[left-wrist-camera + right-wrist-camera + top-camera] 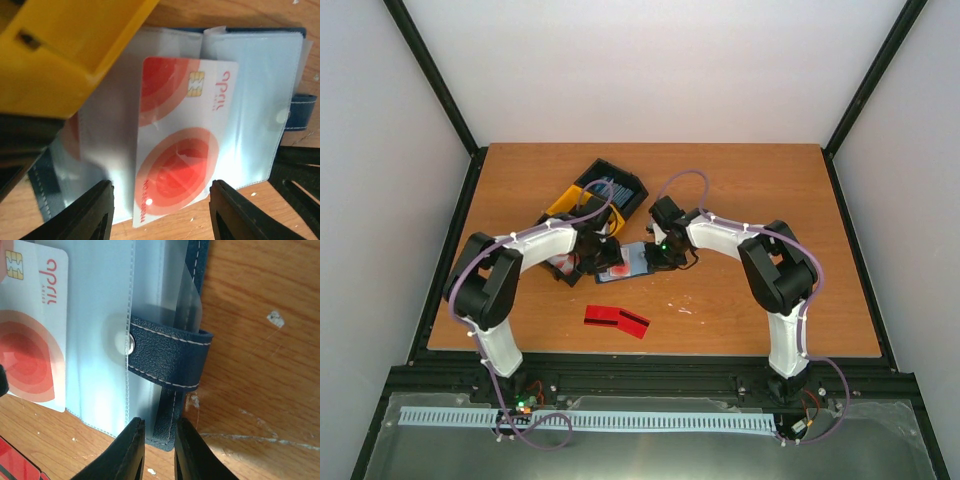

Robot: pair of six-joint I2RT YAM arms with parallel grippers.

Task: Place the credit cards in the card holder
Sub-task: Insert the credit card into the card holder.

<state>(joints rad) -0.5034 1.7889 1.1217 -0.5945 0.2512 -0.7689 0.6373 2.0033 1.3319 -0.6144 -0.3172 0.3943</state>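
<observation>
Black fingers of the left claw [161, 212] stand half wide astride the lower end of a white-and-red credit card [180, 145]. A sliver of pocket shows beside one finger, so no firm clamp is evident. The card lies slightly skewed across the clear pockets of the open card holder [260, 100]; whether its upper end has entered a sleeve cannot be told. On the far side the right claw [159, 442] is narrow and closed on the holder's navy edge just below the snap tab [167, 360], apparently steadying it on the table [260, 390].

Likely faults:
- (a) A skewed card pushed onward would catch a corner on a sleeve seam, then buckle or ride over the pocket.
- (b) So loose a hold may let the card slip sideways from between the fingers.
- (c) A push stronger than the right claw's pinch would drag the holder or fold it shut.

The yellow bin [55, 45] sits just beside the holder and may foul the left wrist. Two further red cards lie on the table nearer the arm bases.
</observation>
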